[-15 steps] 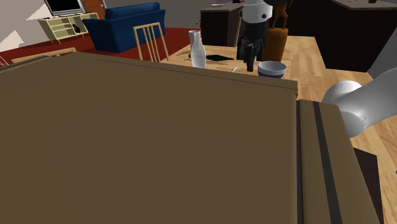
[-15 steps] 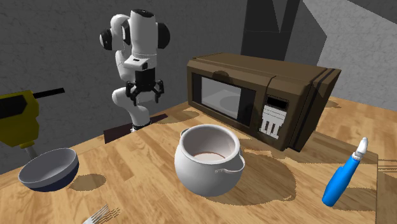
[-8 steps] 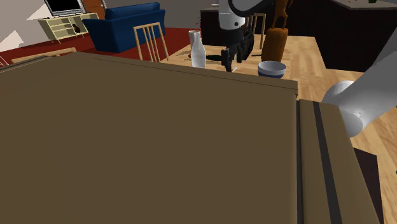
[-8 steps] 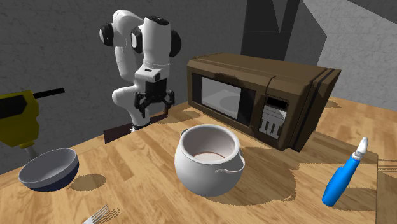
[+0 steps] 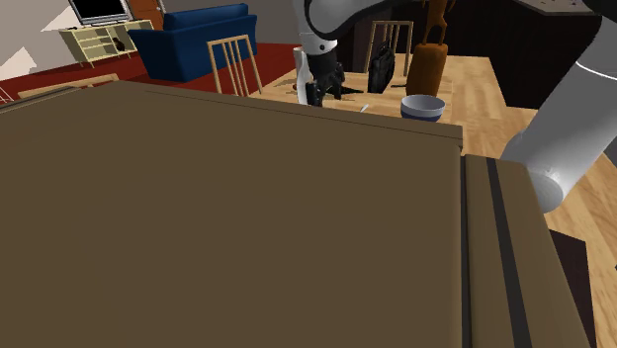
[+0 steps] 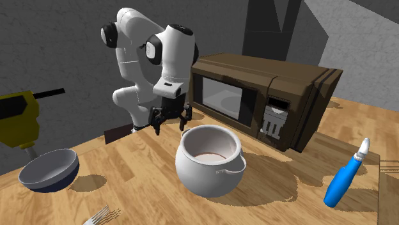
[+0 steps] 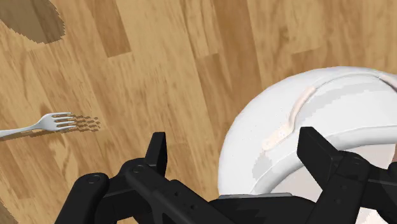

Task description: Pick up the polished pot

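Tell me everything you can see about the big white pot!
The pot is round, plain white and shiny, with a wide open mouth, a raised rim and a small handle on its side. It stands upright on the wooden table, near the brown microwave. The open gripper hovers over its rim, not holding it.

Standing by the pale wooden table, I count 1 round white pot with small side handles, 1 boxy brown microwave oven, 1 dark blue bowl with a grey inside, 1 blue bottle with a white tip, 1 silver fork and 1 yellow-and-black drill-like tool. Further back in the room there is 1 blue sofa and 1 flat television on 1 pale shelf unit.
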Robot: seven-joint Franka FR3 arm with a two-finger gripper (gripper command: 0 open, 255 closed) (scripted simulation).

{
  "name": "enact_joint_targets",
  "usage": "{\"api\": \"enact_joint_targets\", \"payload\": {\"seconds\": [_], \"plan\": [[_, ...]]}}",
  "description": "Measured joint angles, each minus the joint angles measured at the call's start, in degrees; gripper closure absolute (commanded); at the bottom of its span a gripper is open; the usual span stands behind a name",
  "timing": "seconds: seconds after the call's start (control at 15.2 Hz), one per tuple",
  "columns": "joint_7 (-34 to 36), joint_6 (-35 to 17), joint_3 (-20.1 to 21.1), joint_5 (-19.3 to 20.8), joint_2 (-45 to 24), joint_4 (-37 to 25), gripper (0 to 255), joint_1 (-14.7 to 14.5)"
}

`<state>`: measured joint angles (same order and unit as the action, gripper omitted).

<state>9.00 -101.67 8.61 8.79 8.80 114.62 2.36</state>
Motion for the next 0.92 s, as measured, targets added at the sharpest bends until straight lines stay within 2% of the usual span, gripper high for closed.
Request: {"api": "enact_joint_targets", "payload": {"seconds": [0.4, 0.92], "plan": [[3.0, 1.1, 1.0, 3.4, -13.7, -14.4, 0, -0.5], [4.4, -4.0, 0.9, 4.2, -15.8, -11.3, 0, -0.5]]}}
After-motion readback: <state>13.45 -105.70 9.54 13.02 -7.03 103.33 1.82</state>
